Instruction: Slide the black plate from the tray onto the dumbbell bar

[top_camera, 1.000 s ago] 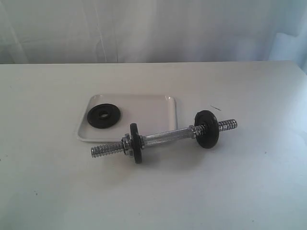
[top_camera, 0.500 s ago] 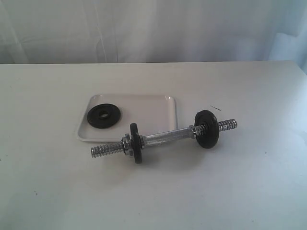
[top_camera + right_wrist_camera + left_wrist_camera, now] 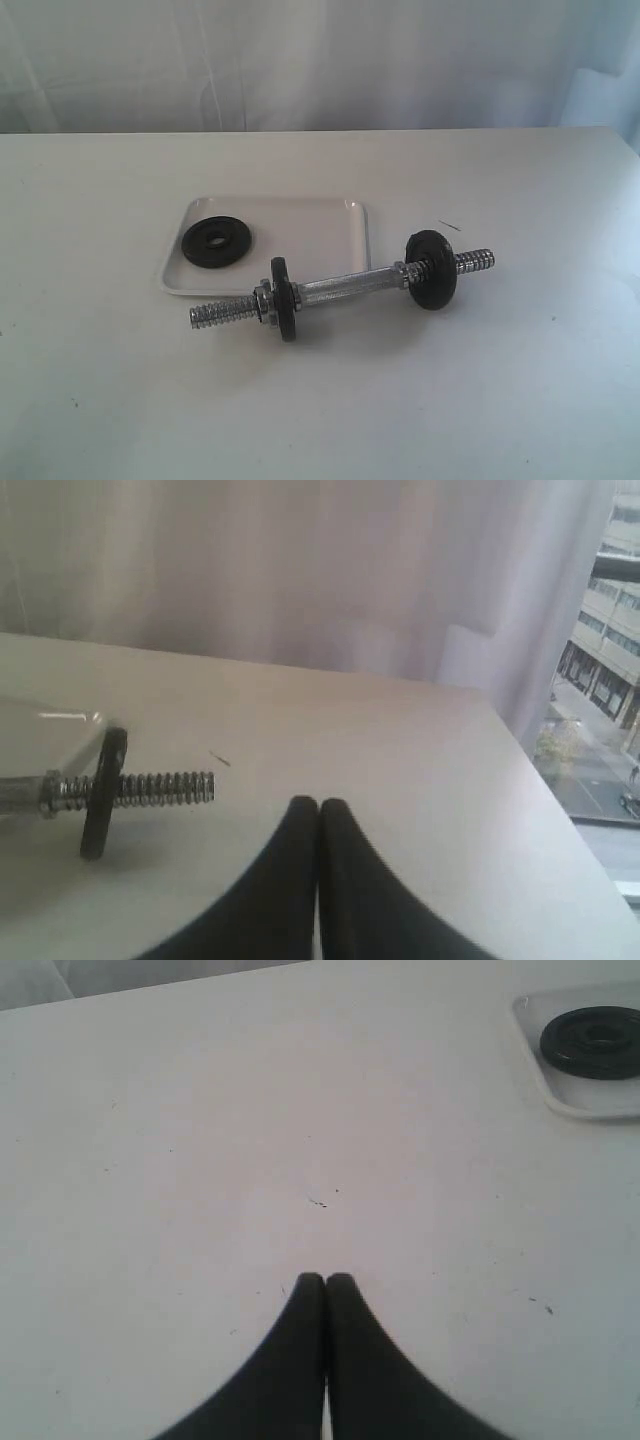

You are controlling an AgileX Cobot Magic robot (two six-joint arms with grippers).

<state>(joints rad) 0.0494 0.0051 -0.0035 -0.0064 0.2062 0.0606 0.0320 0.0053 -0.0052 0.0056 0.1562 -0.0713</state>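
Note:
A black plate (image 3: 216,243) lies flat at the left end of the white tray (image 3: 310,225). In front of the tray lies the chrome dumbbell bar (image 3: 345,288), with one black disc (image 3: 283,298) near its left threaded end and another (image 3: 433,269) near its right. Neither gripper shows in the exterior view. My left gripper (image 3: 325,1278) is shut and empty over bare table, far from the black plate (image 3: 592,1043) and the tray (image 3: 575,1107). My right gripper (image 3: 318,803) is shut and empty, apart from the dumbbell bar's threaded end (image 3: 160,788) and its disc (image 3: 101,793).
The white table (image 3: 450,400) spreads wide around the tray and bar. A small dark speck (image 3: 449,225) lies behind the bar's right end. A pale curtain (image 3: 320,60) hangs behind the table's far edge. The table's right edge (image 3: 545,780) borders a window.

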